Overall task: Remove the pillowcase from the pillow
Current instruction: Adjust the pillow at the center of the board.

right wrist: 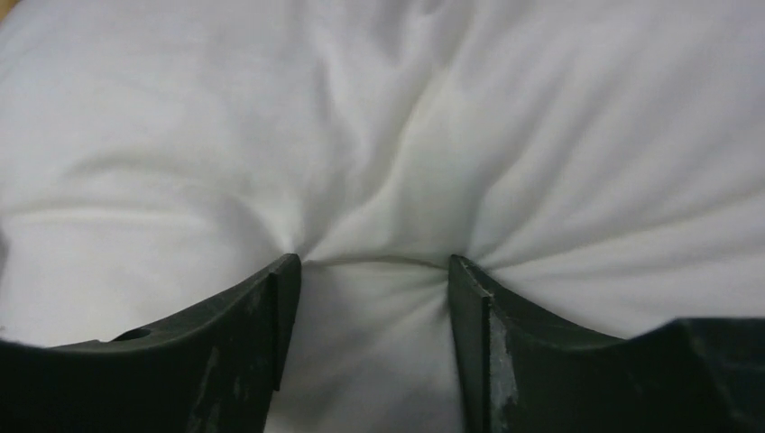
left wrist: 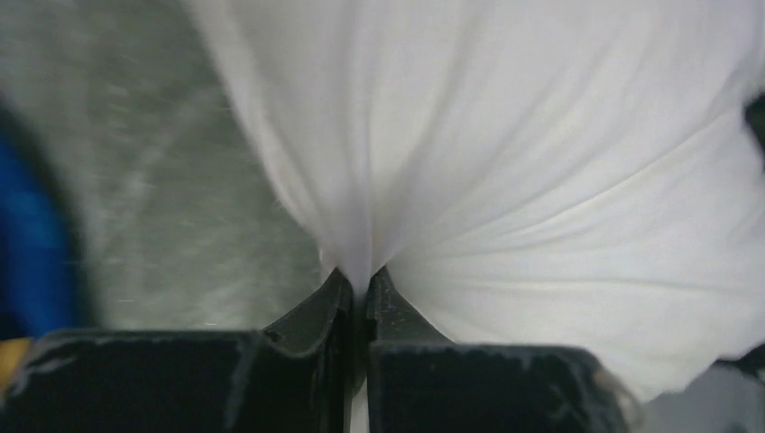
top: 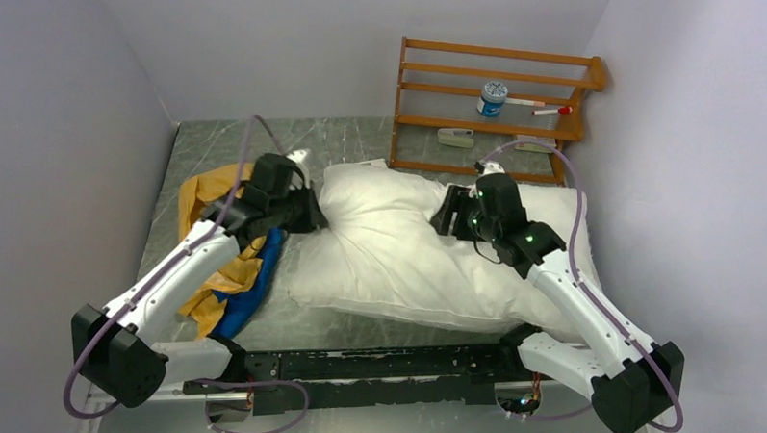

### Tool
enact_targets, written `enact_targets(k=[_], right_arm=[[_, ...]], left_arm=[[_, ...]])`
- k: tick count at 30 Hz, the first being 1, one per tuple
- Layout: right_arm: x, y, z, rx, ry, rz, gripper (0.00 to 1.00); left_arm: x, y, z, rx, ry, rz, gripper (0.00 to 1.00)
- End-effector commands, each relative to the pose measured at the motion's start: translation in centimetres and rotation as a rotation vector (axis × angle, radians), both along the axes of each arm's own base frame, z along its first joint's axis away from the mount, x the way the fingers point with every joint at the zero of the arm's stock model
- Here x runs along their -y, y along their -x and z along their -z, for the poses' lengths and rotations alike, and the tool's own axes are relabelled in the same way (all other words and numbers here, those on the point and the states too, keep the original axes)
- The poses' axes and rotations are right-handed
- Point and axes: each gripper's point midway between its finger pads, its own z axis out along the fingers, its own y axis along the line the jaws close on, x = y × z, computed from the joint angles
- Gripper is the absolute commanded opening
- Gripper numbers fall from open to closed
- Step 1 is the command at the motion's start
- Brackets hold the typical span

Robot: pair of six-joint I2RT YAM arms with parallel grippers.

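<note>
The big white pillow [top: 410,249] lies bare across the middle of the table. The pillowcase [top: 229,270], orange-yellow and blue, lies crumpled to its left, under my left arm. My left gripper [top: 314,219] is at the pillow's left edge. In the left wrist view it [left wrist: 365,281] is shut on a pinch of the pillow's white fabric [left wrist: 505,180]. My right gripper [top: 447,219] presses down on the pillow's upper right part. In the right wrist view it [right wrist: 374,266] is open, with its fingertips sunk into the pillow [right wrist: 379,135] and fabric bulging between them.
A wooden rack [top: 496,107] stands at the back right, holding a small jar [top: 492,98], a pen [top: 539,105] and a pale block [top: 455,136]. Grey walls close in left, right and behind. The marbled tabletop [top: 214,150] shows at the back left.
</note>
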Motion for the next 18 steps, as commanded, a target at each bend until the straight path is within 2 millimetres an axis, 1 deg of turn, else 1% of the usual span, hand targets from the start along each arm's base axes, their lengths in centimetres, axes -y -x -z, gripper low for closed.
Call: enact_targets(k=[1, 2, 4, 6, 7, 8, 9, 11, 12, 13, 14, 15, 16, 17, 18], right_arm=[[-6.6, 1.9, -2.2, -0.048, -0.198, -0.323, 0.67], [-7.1, 1.7, -2.7, -0.043, -0.201, -0.359, 0.68], [-7.6, 1.1, -3.4, -0.039, -0.172, -0.391, 0.70], [-6.9, 0.3, -3.8, -0.038, -0.109, -0.363, 0.74], [-5.9, -0.3, -4.1, -0.025, -0.065, -0.317, 0.76], [-4.2, -1.3, -4.6, 0.005, 0.005, -0.224, 0.77], [-2.6, -1.8, -5.1, 0.024, 0.062, -0.149, 0.80], [2.5, -2.8, -6.6, 0.076, 0.215, 0.086, 0.88], [5.1, -2.7, -7.3, 0.093, 0.284, 0.200, 0.93], [7.2, -2.6, -8.2, 0.116, 0.346, 0.289, 0.97], [9.1, -2.3, -8.6, 0.124, 0.405, 0.353, 0.99], [10.8, -2.0, -8.9, 0.121, 0.463, 0.410, 1.00], [12.2, -1.9, -8.8, 0.102, 0.504, 0.450, 1.00], [13.6, -1.8, -8.3, 0.070, 0.525, 0.486, 1.00], [14.8, -1.8, -7.8, 0.033, 0.521, 0.516, 1.00]], left_arm=[[-10.5, -5.5, -5.9, 0.229, -0.191, -0.324, 0.05], [-11.7, -5.6, -6.0, 0.228, -0.190, -0.343, 0.05], [-13.2, -4.9, -5.0, 0.197, -0.203, -0.359, 0.05], [-13.8, -3.7, -3.8, 0.164, -0.222, -0.361, 0.05], [-13.8, -3.1, -3.2, 0.157, -0.215, -0.357, 0.05], [-13.5, -2.6, -2.4, 0.146, -0.199, -0.339, 0.05], [-12.9, -2.2, -1.9, 0.144, -0.171, -0.310, 0.05], [-11.0, -1.4, -1.5, 0.130, -0.096, -0.214, 0.05], [-9.9, -1.0, -1.7, 0.131, -0.051, -0.158, 0.07], [-8.9, -0.9, -2.2, 0.141, -0.008, -0.116, 0.23], [-8.1, -0.9, -2.7, 0.153, 0.032, -0.083, 0.51], [-7.3, -1.0, -3.3, 0.166, 0.071, -0.054, 0.73], [-6.4, -1.0, -3.9, 0.175, 0.113, -0.016, 0.88], [-5.8, -1.2, -4.3, 0.178, 0.142, 0.006, 0.95], [-5.0, -1.3, -4.6, 0.176, 0.172, 0.037, 0.97]])
